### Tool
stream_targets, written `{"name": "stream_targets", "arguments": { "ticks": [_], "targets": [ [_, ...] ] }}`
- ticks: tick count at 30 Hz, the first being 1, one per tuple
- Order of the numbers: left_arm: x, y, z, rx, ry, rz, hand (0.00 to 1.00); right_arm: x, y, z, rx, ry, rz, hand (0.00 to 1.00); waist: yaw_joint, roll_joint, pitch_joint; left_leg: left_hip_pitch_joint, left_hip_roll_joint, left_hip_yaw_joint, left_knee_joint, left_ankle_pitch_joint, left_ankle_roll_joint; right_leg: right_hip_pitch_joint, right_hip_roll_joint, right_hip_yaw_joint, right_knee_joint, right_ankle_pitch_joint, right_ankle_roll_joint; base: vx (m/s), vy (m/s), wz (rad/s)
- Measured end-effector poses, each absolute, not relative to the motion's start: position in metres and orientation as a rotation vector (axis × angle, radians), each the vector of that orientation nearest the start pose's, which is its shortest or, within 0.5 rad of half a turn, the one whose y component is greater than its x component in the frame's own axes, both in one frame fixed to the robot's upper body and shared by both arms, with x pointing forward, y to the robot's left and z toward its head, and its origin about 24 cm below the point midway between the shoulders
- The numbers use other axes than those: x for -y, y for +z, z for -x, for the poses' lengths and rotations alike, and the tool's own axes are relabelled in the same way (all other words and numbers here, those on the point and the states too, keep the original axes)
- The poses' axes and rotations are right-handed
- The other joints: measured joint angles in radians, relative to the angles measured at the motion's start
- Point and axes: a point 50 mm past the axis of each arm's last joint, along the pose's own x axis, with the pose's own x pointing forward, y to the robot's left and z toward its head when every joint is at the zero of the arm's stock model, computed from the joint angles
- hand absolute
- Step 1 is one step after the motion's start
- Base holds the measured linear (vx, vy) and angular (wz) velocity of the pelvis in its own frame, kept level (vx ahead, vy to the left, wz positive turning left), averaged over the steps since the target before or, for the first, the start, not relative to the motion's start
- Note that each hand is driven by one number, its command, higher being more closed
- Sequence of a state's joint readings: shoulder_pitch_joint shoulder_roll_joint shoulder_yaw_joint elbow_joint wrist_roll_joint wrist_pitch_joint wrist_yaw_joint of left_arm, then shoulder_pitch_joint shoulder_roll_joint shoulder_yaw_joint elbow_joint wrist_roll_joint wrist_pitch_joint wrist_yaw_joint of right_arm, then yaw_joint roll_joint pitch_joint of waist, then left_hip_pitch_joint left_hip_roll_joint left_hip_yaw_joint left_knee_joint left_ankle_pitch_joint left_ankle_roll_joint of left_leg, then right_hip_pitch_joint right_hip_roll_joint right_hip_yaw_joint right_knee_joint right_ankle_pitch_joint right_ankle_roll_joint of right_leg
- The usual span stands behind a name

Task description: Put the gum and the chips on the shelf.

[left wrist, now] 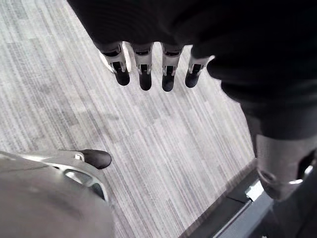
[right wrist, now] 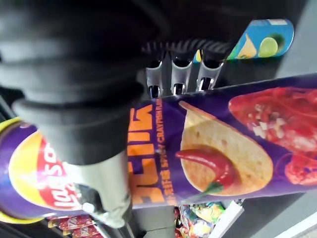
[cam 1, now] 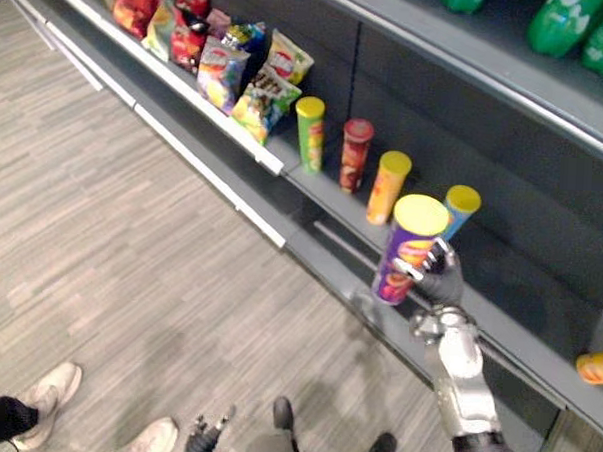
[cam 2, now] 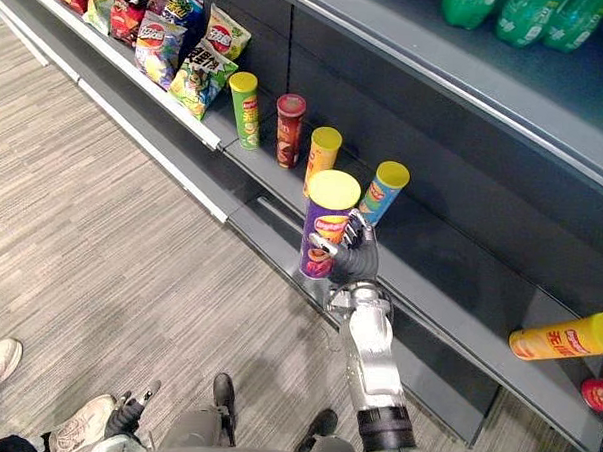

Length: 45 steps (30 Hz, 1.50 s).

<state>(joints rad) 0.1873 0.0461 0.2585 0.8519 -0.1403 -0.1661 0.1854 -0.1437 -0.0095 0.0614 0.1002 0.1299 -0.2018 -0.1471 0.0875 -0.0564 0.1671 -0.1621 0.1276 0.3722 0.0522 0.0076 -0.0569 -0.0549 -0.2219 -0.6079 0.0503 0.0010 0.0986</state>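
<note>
- The right hand [cam 2: 355,256] has its fingers and thumb curled round a purple chips can [cam 2: 326,227] with a yellow lid, gripping it around its middle.
- The can is held nearly upright over the front edge of the lower shelf [cam 2: 429,292], just in front of a blue can [cam 2: 383,190] and an orange can [cam 2: 323,157].
- Further along the shelf stand a red can [cam 2: 289,130] and a green can [cam 2: 246,108], then a row of chip bags [cam 2: 179,51].
- Another orange can [cam 2: 562,337] stands upright, well apart.
- The left hand [left wrist: 143,69] hangs over the floor with relaxed fingers, holding nothing.
</note>
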Motion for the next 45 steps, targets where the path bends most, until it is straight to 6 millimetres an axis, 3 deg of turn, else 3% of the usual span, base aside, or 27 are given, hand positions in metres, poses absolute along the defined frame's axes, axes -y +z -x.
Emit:
{"name": "stream_targets", "arguments": {
  "ticks": [4,11,13,23,28,37,45],
  "targets": [
    [-0.222,-0.136,-0.110,-0.812,0.567,0.064,0.00,0.145,0.090,-0.299,0.279,-0.182,-0.076,1.00,0.003,0.032,0.051,-0.065,0.032,0.041,0.109,-0.048,0.009,-0.068,-0.004,0.060,0.035,0.000,0.000,-0.10,0.033,-0.39],
    [-0.214,-0.127,-0.142,-0.748,0.505,0.029,0.00,0.166,0.117,-0.312,0.356,-0.368,-0.061,1.00,0.001,0.078,0.157,-0.136,0.061,0.079,0.201,-0.074,0.026,-0.166,-0.019,0.111,0.109,0.001,-0.002,-0.13,0.048,-0.22],
    [-0.210,-0.125,-0.154,-0.731,0.480,0.025,0.00,0.174,0.133,-0.320,0.400,-0.440,-0.081,1.00,0.001,0.098,0.197,-0.153,0.066,0.079,0.224,-0.078,0.033,-0.185,-0.025,0.116,0.132,-0.001,-0.004,-0.08,0.030,-0.03],
    [-0.202,-0.117,-0.172,-0.669,0.427,-0.016,0.00,0.191,0.192,-0.340,0.542,-0.683,-0.123,1.00,0.005,0.154,0.273,-0.228,0.074,0.086,0.272,-0.082,0.043,-0.280,-0.046,0.135,0.200,-0.008,-0.014,-0.03,0.019,-0.03],
    [-0.194,-0.112,-0.185,-0.637,0.373,-0.036,0.00,0.218,0.226,-0.343,0.613,-0.843,-0.171,1.00,0.023,0.200,0.310,-0.291,0.079,0.085,0.300,-0.081,0.046,-0.352,-0.056,0.144,0.244,-0.013,-0.022,0.00,0.000,0.00],
    [-0.184,-0.105,-0.199,-0.594,0.318,-0.058,0.00,0.249,0.247,-0.342,0.606,-1.069,-0.258,1.00,0.034,0.242,0.340,-0.345,0.079,0.081,0.308,-0.071,0.061,-0.418,-0.068,0.144,0.283,-0.022,-0.035,0.01,-0.004,0.01],
    [-0.181,-0.101,-0.206,-0.573,0.309,-0.061,0.00,0.263,0.258,-0.336,0.614,-1.175,-0.329,1.00,0.038,0.243,0.339,-0.380,0.075,0.088,0.307,-0.064,0.071,-0.467,-0.076,0.154,0.301,-0.022,-0.036,0.05,-0.010,-0.01]
  ]
}}
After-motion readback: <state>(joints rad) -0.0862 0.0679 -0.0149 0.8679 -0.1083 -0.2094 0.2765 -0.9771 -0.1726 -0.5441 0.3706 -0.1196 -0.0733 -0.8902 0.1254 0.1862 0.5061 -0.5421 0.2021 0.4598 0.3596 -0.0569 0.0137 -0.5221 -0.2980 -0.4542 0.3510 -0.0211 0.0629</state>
